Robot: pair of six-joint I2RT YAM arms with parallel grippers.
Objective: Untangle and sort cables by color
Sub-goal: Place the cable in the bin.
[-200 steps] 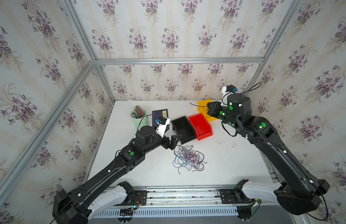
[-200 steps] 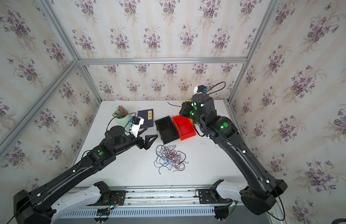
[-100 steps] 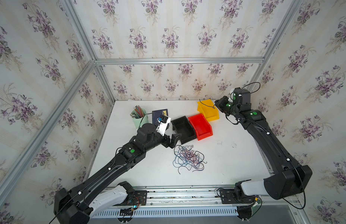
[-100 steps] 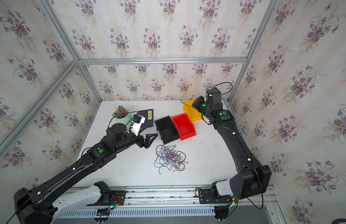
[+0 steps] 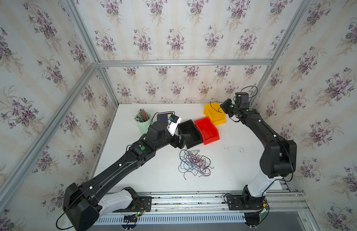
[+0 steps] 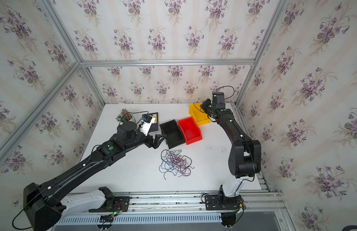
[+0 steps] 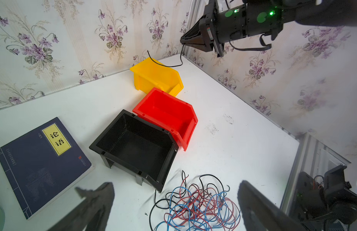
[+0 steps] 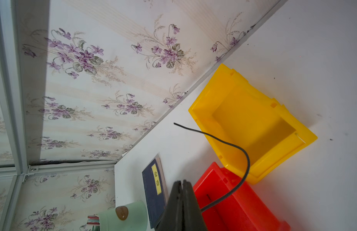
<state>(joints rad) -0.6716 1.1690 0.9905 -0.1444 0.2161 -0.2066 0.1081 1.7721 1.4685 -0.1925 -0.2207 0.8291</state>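
Though bowed, black cable point(image 8: 229, 143) across yellow bin point(image 8: 253, 120)

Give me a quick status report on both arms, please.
Right pincer shut on black cable over yellow bin. Left pincer open near tangled cables. Nothing in the way.

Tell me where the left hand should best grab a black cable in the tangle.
Probably the black loop bulging from the edge of the tangle nearest the black bin: it lies clear of red and blue strands. Come from above, the open left hand straddling it.
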